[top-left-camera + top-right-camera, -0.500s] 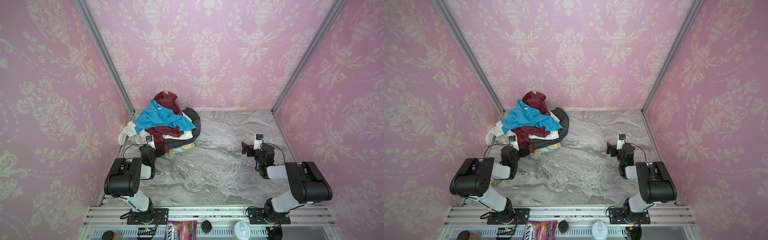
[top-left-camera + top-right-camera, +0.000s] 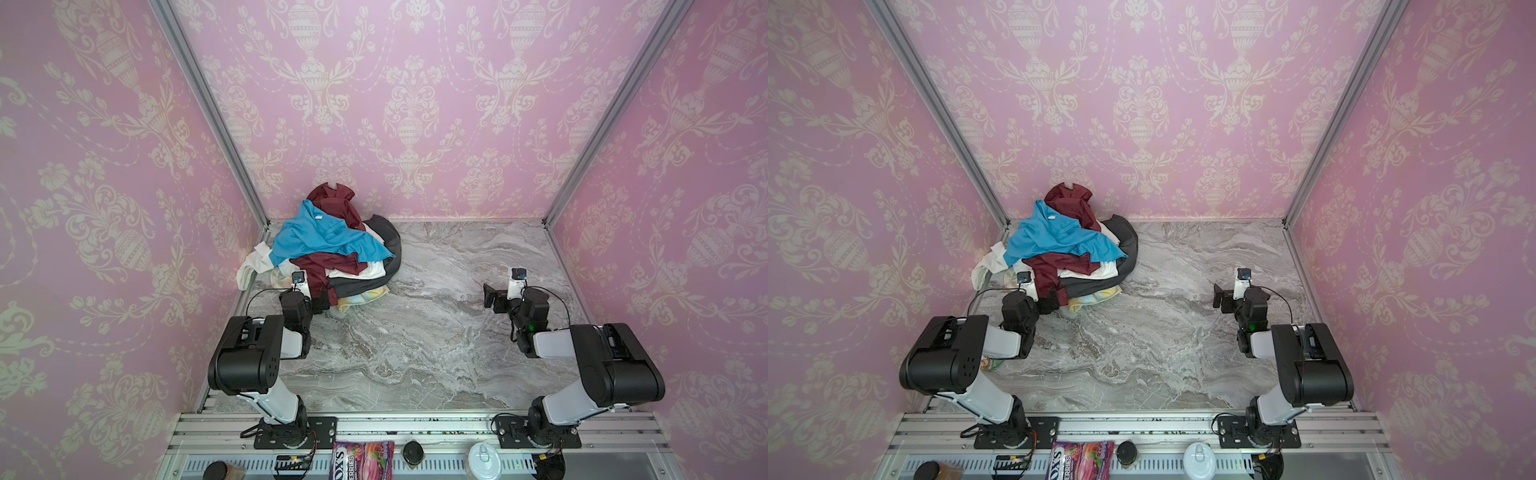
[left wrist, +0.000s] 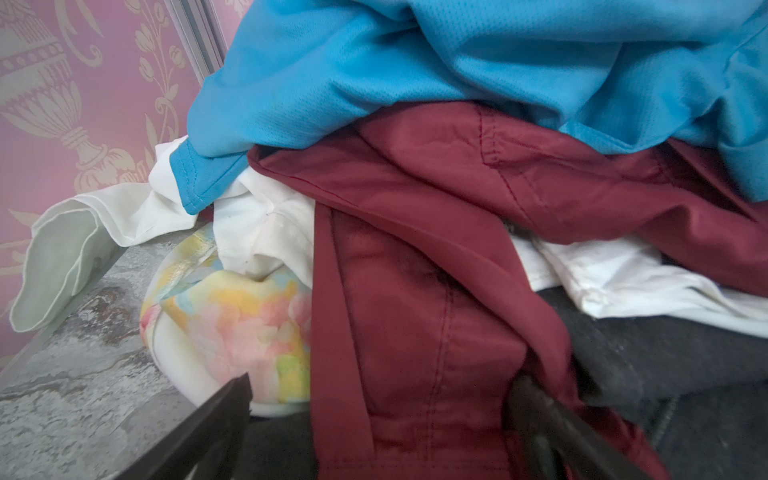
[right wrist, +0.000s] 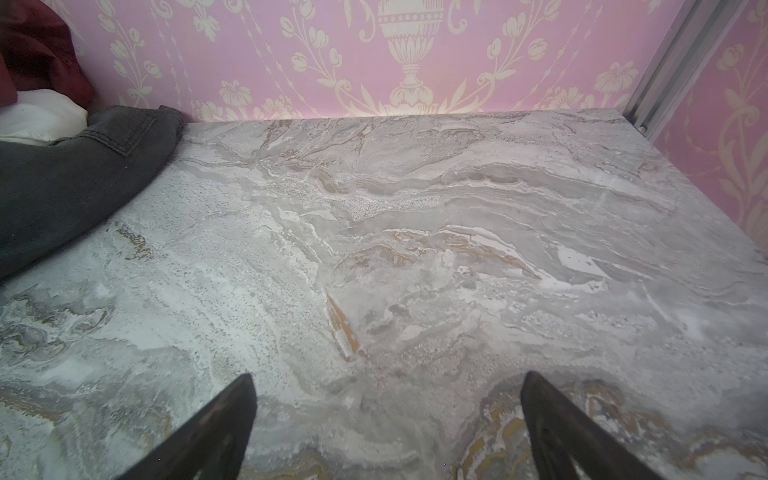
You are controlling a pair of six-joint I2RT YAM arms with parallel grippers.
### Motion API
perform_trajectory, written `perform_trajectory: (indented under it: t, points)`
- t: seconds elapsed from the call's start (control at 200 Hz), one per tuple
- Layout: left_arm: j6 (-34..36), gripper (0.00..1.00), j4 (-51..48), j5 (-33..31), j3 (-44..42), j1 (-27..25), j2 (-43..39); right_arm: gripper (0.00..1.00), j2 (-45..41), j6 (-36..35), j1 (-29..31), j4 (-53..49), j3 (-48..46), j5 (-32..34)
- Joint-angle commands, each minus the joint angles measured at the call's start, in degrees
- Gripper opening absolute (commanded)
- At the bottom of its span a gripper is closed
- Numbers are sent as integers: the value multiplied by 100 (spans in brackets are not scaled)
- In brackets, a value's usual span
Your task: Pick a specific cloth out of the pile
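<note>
Now — heap: pile of crumpled garments (image 2: 332, 249) on the grey marble tabletop (image 2: 436, 332), the landmark for every line below.
Top of pile: bright blue mesh shirt (image 2: 316, 237) draped over a maroon satin garment (image 2: 328, 266).
Wanted cloth: plain white thin woven shirt (image 3: 266, 232) — sandwiched mid-pile, under the maroon, above the dark grey denim garment (image 2: 386, 253) and the pastel tie-dye cloth (image 2: 357, 297); one sleeve spills out of the pile's left side.
Left gripper (image 3: 382, 386): at the pile's near edge, jaws spread wide either side of hanging maroon fabric, pinching nothing.
Right gripper (image 4: 386, 382): well apart from the pile, to its right, jaws spread and empty.
</note>
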Motion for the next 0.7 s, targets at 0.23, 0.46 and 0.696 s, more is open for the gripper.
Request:
perform_trajectory:
  t: [0.23, 0.46, 0.696]
  points:
    - [10, 99, -48, -207, 50, -26, -15, 100, 8, -26, -14, 12, 74, -86]
    - [-64, 99, 39, -445, 7, -26, -7, 100, 7, -32, -18, -3, 80, -76]
    - [-109, 99, 97, -466, -25, -8, -6, 100, 8, -33, -19, -7, 79, -76]
